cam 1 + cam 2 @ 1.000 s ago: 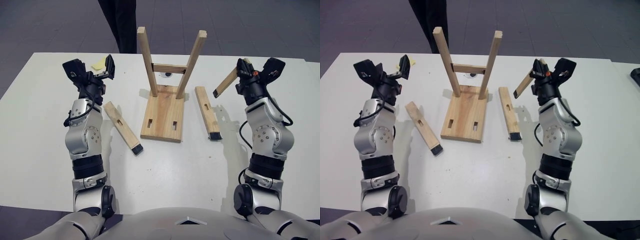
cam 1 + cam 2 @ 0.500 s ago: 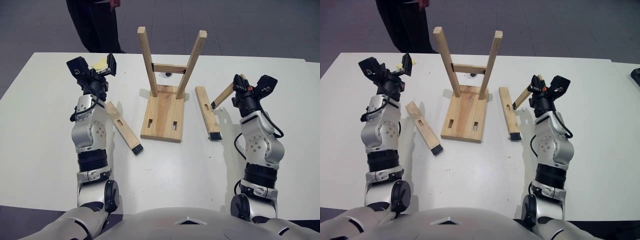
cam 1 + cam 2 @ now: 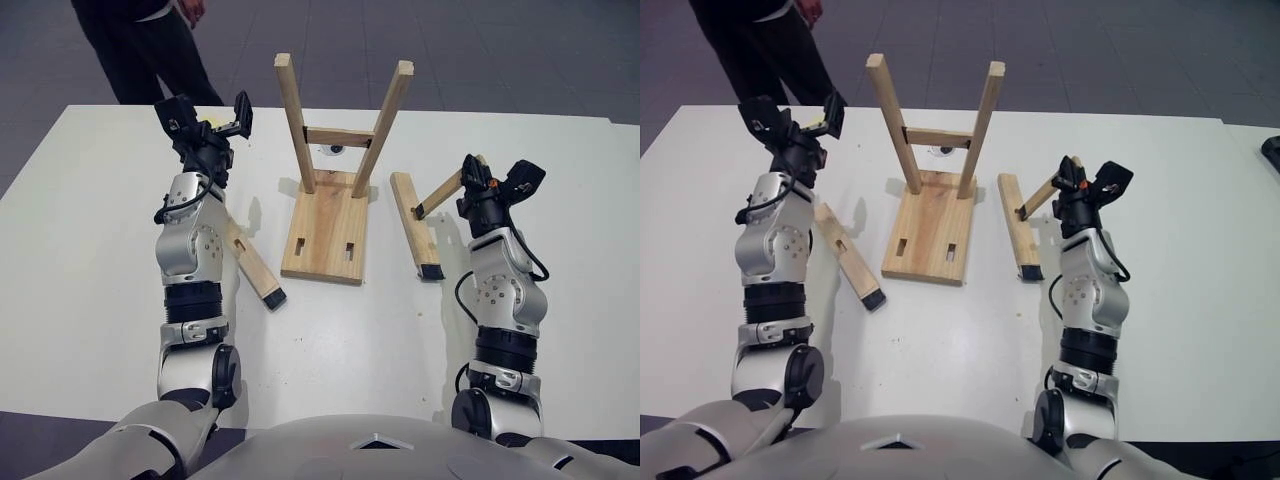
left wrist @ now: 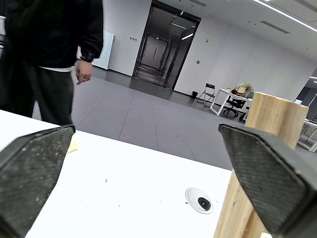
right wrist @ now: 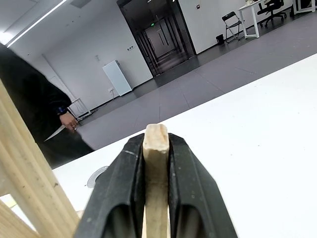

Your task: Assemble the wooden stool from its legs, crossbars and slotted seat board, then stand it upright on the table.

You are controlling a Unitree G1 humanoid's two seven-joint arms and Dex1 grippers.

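Observation:
The slotted seat board (image 3: 325, 232) lies flat mid-table with two legs (image 3: 292, 120) standing up from its far end, joined by a crossbar (image 3: 338, 137). One loose leg (image 3: 255, 268) lies to its left, partly under my left arm. Another loose leg (image 3: 413, 222) lies to its right. My left gripper (image 3: 208, 112) is open and holds nothing, raised just left of the upright legs; the nearer upright leg (image 4: 267, 129) shows behind one of its fingers (image 4: 272, 171). My right gripper (image 3: 471, 176) is shut on a short crossbar (image 3: 440, 195) that slopes down toward the right loose leg.
A yellow note (image 4: 73, 147) and a round cable grommet (image 4: 200, 200) sit on the far part of the white table (image 3: 330, 350). A person (image 3: 140, 45) stands beyond the far left edge. A dark object (image 3: 1272, 148) lies at the table's right edge.
My left arm has swung right, toward the upright legs, staying open. My right arm has moved inward and lower with the crossbar, nearer the right loose leg. The person has walked left.

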